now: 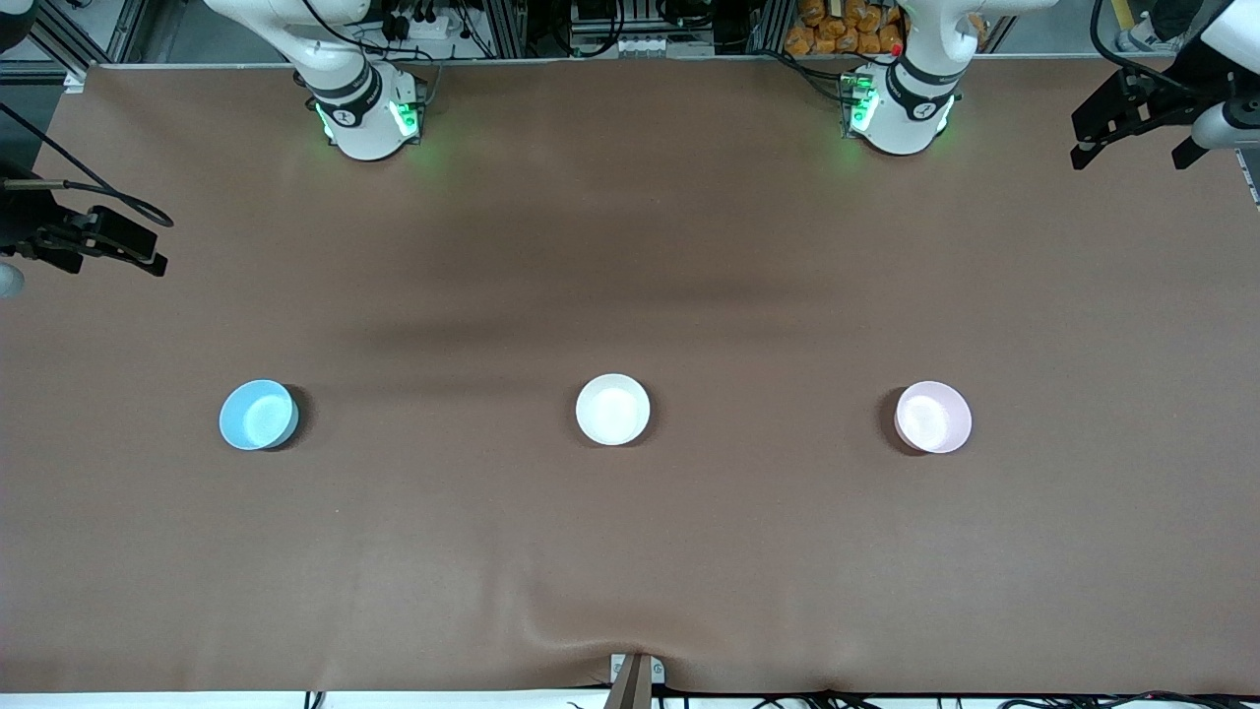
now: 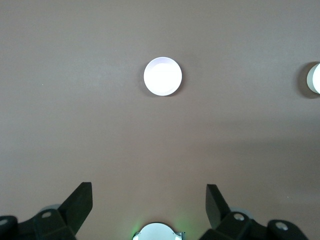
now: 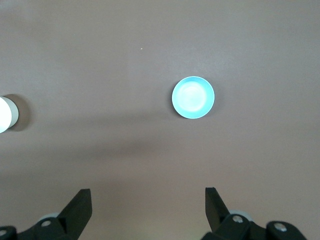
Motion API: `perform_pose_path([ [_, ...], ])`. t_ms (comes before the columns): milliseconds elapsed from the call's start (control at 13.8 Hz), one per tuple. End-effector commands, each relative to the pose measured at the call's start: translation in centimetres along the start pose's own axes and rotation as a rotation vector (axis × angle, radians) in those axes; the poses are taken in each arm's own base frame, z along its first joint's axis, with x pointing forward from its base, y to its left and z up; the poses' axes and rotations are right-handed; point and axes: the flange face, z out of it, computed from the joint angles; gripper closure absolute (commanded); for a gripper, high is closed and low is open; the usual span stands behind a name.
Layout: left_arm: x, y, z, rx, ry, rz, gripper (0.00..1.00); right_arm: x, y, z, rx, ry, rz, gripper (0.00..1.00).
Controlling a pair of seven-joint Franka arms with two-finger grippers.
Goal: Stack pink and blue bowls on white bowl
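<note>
Three small bowls stand apart in a row across the middle of the brown table. The white bowl (image 1: 612,409) is in the centre. The light blue bowl (image 1: 258,415) sits toward the right arm's end, and the pale pink bowl (image 1: 932,417) toward the left arm's end. My left gripper (image 1: 1127,113) hangs open high over its end of the table; its wrist view shows the pink bowl (image 2: 162,76) and the white bowl (image 2: 315,78) beyond the gripper (image 2: 149,200). My right gripper (image 1: 148,246) hangs open high over its own end, seeing the blue bowl (image 3: 193,97) beyond its gripper (image 3: 148,205).
A brown mat (image 1: 630,551) covers the whole table, with a wrinkle at its front edge by a small clamp (image 1: 635,675). The two arm bases (image 1: 366,113) (image 1: 898,108) stand along the edge farthest from the front camera. The white bowl (image 3: 6,114) shows in the right wrist view too.
</note>
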Motion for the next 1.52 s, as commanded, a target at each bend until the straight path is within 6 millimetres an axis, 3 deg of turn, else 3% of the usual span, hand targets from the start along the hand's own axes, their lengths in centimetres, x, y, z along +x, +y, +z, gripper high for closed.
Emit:
perform_pose_path([
  [0, -0.1, -0.3, -0.4, 0.003, -0.010, 0.007, 0.00, 0.2, 0.0, -0.4, -0.009, 0.004, 0.002, 0.00],
  [1084, 1.4, -0.9, 0.4, -0.015, -0.021, 0.000, 0.00, 0.2, 0.0, -0.3, -0.009, -0.001, 0.001, 0.00],
  [1445, 2.0, -1.2, 1.5, -0.031, -0.045, -0.004, 0.00, 0.1, 0.0, -0.2, -0.009, -0.004, 0.001, 0.00],
])
